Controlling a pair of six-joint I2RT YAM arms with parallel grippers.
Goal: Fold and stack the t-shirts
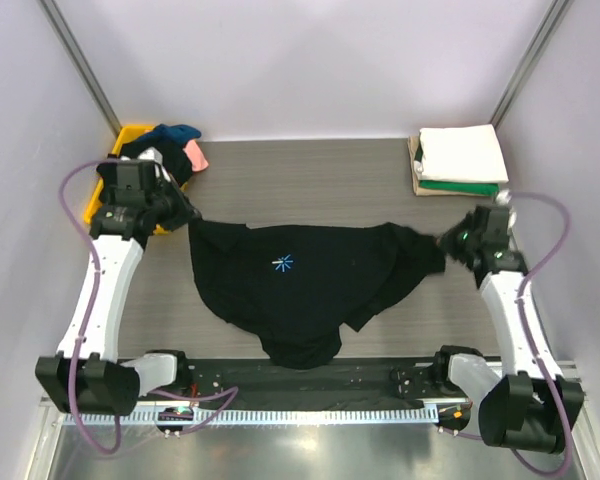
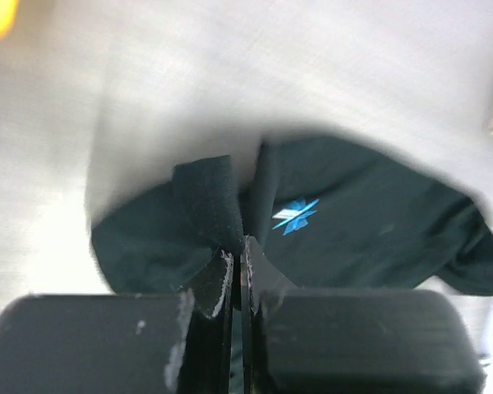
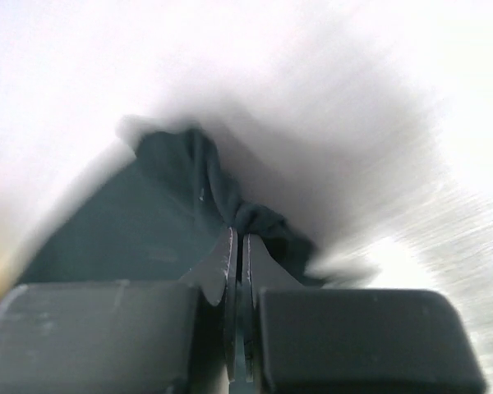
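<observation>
Left claw (image 2: 237,246), closest in its wrist view, pinches a fold of the black shirt (image 1: 300,285) at its 9 o'clock edge; the blue chest mark (image 2: 294,215) shows beyond. Right claw (image 3: 237,238) pinches the bunched 3 o'clock end. Only overhead shows the shirt stretched above the surface (image 1: 310,180), loose shirts (image 1: 177,133) in the yellow tray (image 1: 132,130) at 10 o'clock, a folded stack (image 1: 462,160) at 1 o'clock.

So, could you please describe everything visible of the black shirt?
The black shirt is soft dark cloth with a small light-blue starburst mark on the chest. It hangs wrinkled and unfolded over the middle of the table, pulled out sideways. The left gripper pinches a bunched fold at one end, the right gripper the other end.
</observation>
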